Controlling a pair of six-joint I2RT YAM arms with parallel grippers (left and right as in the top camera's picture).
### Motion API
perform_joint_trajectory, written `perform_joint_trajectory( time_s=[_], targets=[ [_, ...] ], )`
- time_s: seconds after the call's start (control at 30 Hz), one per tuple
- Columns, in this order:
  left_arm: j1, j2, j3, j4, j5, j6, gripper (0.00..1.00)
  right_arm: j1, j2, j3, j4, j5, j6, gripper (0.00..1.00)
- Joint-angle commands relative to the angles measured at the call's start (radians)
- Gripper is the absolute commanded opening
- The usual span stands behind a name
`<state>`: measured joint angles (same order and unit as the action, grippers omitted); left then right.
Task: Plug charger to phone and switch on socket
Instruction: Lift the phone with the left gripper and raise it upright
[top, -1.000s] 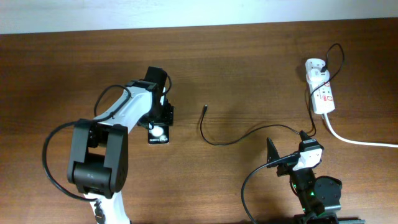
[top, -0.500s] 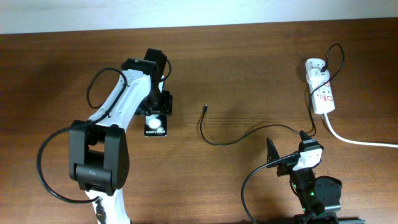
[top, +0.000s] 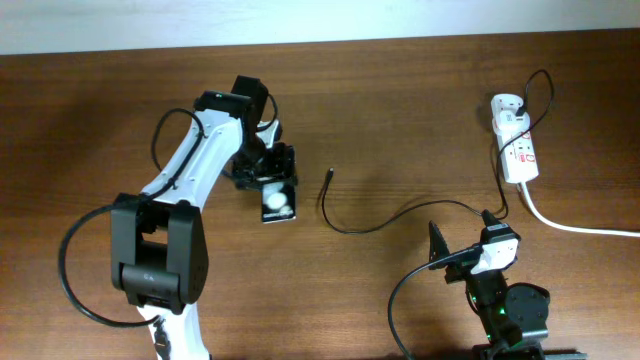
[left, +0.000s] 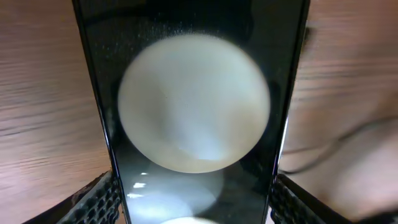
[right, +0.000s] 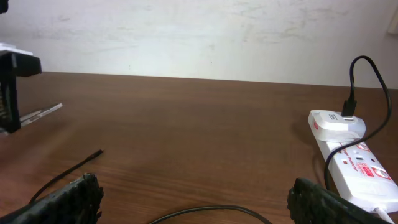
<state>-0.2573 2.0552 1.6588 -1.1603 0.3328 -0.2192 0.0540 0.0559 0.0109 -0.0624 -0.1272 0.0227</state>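
Above the table (top: 400, 90), the left gripper holds the phone (top: 277, 200) just left of the charger (top: 329, 176) tip, its cable trailing right to the socket (top: 518, 150) at far right.

Free to pass over the bare table (top: 420, 90) from 11 to 1 o'clock. Blocked at 9 o'clock by the left arm (top: 190, 165), slanting up to the left gripper (top: 270, 178) clamped on the phone (top: 280, 205). At 3 o'clock of the phone, only a narrow gap before the charger (top: 360, 231) tip. Barred across centre by its cable, looping out to the socket (top: 517, 150) at 2 o'clock. Tight at 5 o'clock between cable and right gripper (top: 461, 235), jaws wide apart. Crossed at 3 o'clock by the white cord (top: 570, 226).
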Motion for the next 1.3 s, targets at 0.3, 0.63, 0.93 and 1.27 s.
perform_joint_trajectory(
  time_s=[0.3,0.63,0.93,1.27],
  targets=[
    [-0.002,0.000,0.026,0.022,0.550,-0.215,0.18,0.005,-0.006,-0.005,-0.005,0.008,0.003,0.99],
    [-0.002,0.000,0.026,-0.039,0.641,-0.225,0.00,0.005,-0.006,-0.005,-0.005,0.008,0.003,0.99],
    [-0.002,0.000,0.026,-0.050,0.841,-0.436,0.00,0.005,-0.006,-0.005,-0.005,0.008,0.003,0.99],
    [0.136,0.000,0.026,-0.050,0.990,-0.602,0.00,0.005,-0.006,-0.005,-0.005,0.008,0.003,0.99]
  ],
)
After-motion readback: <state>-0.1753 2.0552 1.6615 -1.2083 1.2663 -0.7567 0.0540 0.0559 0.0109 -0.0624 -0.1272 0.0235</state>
